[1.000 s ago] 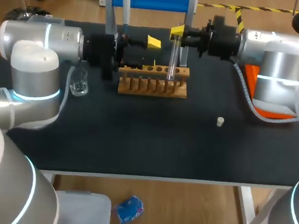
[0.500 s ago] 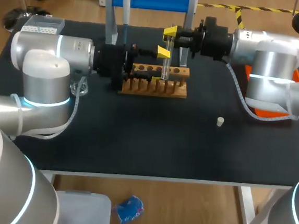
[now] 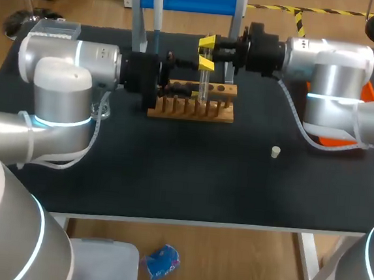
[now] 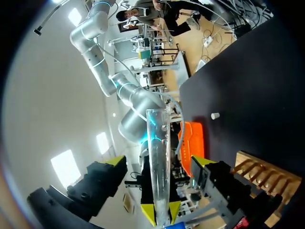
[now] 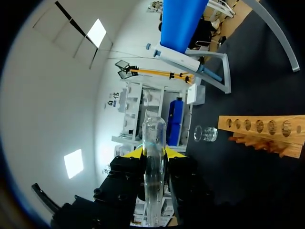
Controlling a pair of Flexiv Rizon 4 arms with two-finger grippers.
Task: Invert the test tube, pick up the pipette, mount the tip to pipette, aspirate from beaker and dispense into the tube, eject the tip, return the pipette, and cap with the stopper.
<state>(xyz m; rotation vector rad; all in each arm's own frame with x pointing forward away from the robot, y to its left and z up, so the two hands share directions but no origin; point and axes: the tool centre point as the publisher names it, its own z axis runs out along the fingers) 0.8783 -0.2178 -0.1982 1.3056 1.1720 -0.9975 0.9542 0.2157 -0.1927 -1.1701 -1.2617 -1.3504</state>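
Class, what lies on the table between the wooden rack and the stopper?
Nothing: in the head view only bare black table lies between the wooden rack and the stopper.

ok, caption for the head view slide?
Right gripper holds the test tube at the wooden rack, left gripper open alongside.

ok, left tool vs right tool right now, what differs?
Right tool is shut on the test tube; left tool is open, fingers wide apart either side of it. Right tool reaches in from the right, left tool from the left. Shared: yellow tips, same tube between them.
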